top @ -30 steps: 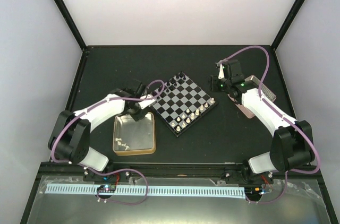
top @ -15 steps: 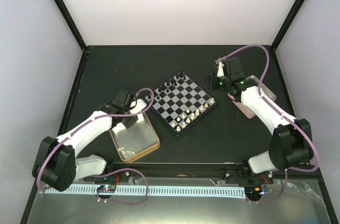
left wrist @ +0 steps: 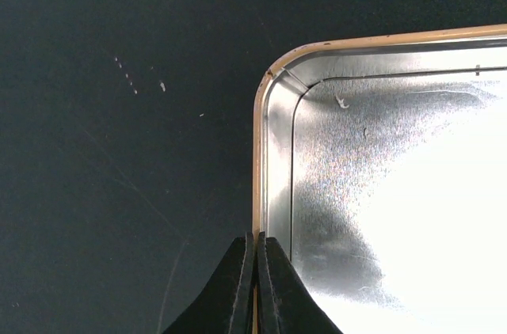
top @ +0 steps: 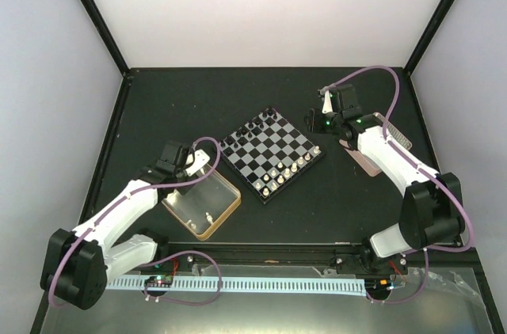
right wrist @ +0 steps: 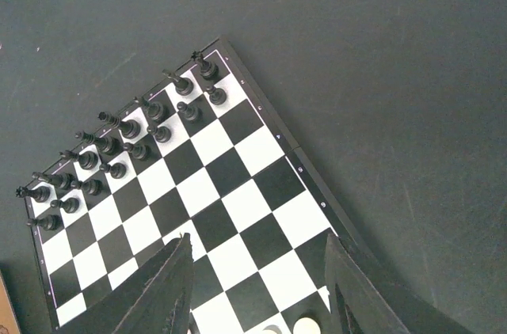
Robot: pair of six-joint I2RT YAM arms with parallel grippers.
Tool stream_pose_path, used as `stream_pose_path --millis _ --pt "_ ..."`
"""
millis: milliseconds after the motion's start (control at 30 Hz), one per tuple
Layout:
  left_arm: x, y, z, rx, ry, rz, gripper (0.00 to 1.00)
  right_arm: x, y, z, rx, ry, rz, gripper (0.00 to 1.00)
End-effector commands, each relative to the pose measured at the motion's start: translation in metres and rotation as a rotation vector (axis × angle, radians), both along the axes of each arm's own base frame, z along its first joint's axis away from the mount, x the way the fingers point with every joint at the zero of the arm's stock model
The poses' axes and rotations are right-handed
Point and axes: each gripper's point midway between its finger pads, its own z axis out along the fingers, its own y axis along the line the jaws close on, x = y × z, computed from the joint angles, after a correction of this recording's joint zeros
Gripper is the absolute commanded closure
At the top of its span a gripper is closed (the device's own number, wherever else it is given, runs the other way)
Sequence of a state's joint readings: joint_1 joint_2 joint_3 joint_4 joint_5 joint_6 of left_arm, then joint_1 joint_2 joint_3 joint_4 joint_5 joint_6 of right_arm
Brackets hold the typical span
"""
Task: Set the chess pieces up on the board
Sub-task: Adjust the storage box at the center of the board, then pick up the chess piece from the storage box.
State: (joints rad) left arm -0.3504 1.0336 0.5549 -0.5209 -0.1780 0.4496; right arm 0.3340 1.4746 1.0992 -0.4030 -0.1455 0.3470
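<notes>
The board [top: 272, 152] lies askew mid-table. Black chess pieces [top: 252, 124] fill two rows along its far-left edge, and cream chess pieces [top: 283, 172] stand along its near-right edge. In the right wrist view the black rows [right wrist: 127, 148] are at upper left and a cream piece [right wrist: 305, 324] shows at the bottom. My right gripper [right wrist: 257, 239] hangs open beside the board's far-right edge, holding nothing. My left gripper [left wrist: 256, 251] is shut on the gold rim of the tin [left wrist: 356, 39]. Cream pieces lie inside the tin [top: 190, 203].
A pinkish silver tray [top: 394, 134] sits at the right, partly under my right arm. The tin now lies turned, with one corner close to the board's near-left corner. Black frame posts and white walls bound the dark table [top: 158, 104].
My left gripper has shut on the tin's rim and swung back to the left, turning and dragging the tin. The loose pieces inside have slid. My right arm has barely moved.
</notes>
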Motion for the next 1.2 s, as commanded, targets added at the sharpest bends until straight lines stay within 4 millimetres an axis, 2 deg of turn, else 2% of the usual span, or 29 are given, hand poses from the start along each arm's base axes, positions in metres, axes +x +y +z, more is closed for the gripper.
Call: stream_pose_path --millis 0,233,333,400,533,633,667,767,867,933,1000,1167 --pt "0.01 0.005 0.009 -0.008 -0.051 0.034 0.99 0.008 0.004 0.007 0.028 -0.018 0.001 0.53" --pt "0.019 0.033 0.005 0.084 -0.045 0.13 0.99 0.011 0.006 0.005 0.033 -0.008 0.006 0.53" --pt "0.027 0.043 0.01 0.087 -0.058 0.187 0.98 0.012 0.007 0.003 0.033 -0.002 0.009 0.53" --pt "0.034 0.047 0.017 0.065 -0.071 0.234 0.9 0.012 0.008 0.001 0.033 0.003 0.01 0.53" --pt "0.041 0.044 0.038 -0.02 -0.105 0.315 0.61 0.012 0.008 0.002 0.034 0.005 0.011 0.53" --pt "0.039 0.033 0.054 -0.119 -0.077 0.35 0.53 0.01 0.007 0.001 0.032 0.009 0.011 0.52" --pt "0.041 0.029 0.066 -0.145 -0.079 0.363 0.5 0.009 0.007 0.0 0.032 0.012 0.01 0.53" --pt "0.048 0.024 0.103 -0.253 -0.095 0.473 0.45 0.007 0.007 -0.001 0.037 0.016 0.011 0.53" --pt "0.048 0.018 0.121 -0.409 -0.066 0.643 0.44 0.005 0.008 -0.001 0.046 0.02 0.013 0.53" --pt "0.039 0.012 0.118 -0.476 0.006 0.725 0.43 0.004 0.008 -0.002 0.048 0.025 0.011 0.53" --pt "0.024 0.003 0.106 -0.561 0.117 0.842 0.43 0.002 0.008 -0.003 0.049 0.033 0.01 0.53" --pt "-0.034 -0.021 0.047 -0.608 0.467 1.0 0.49 -0.007 0.005 -0.009 0.047 0.058 0.008 0.53"
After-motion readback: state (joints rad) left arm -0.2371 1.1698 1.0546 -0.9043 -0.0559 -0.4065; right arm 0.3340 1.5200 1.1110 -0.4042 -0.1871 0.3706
